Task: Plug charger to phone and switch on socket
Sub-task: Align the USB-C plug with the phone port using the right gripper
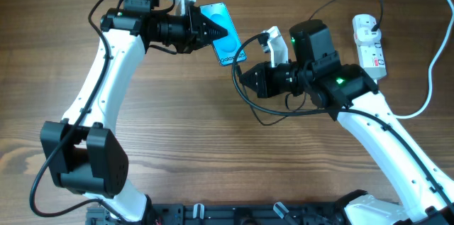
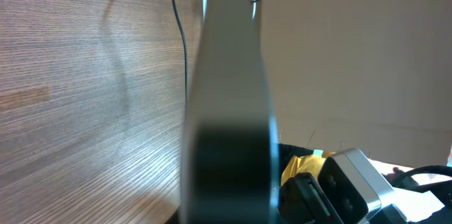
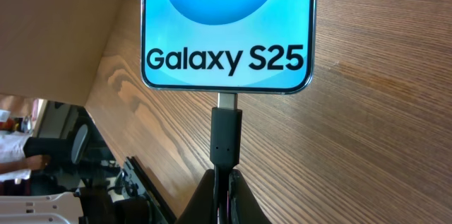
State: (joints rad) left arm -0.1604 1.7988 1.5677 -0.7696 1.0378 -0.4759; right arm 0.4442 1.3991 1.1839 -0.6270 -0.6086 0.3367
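My left gripper (image 1: 213, 32) is shut on the phone (image 1: 225, 32) and holds it tilted above the table. In the left wrist view the phone (image 2: 229, 104) shows edge-on and blurred, hiding the jaws. In the right wrist view its screen (image 3: 226, 26) reads "Galaxy S25". My right gripper (image 1: 241, 76) (image 3: 226, 199) is shut on the charger (image 3: 227, 136), a thin black cable. The plug's metal tip meets the port on the phone's bottom edge, with a short stretch of metal still showing. The socket (image 1: 370, 44), a white power strip, lies at the far right, away from both grippers.
The black cable loops from my right gripper under the arm (image 1: 273, 115) and back up to the socket. A thicker white cable (image 1: 433, 76) runs along the right edge. The wooden table (image 1: 191, 133) lies below both arms.
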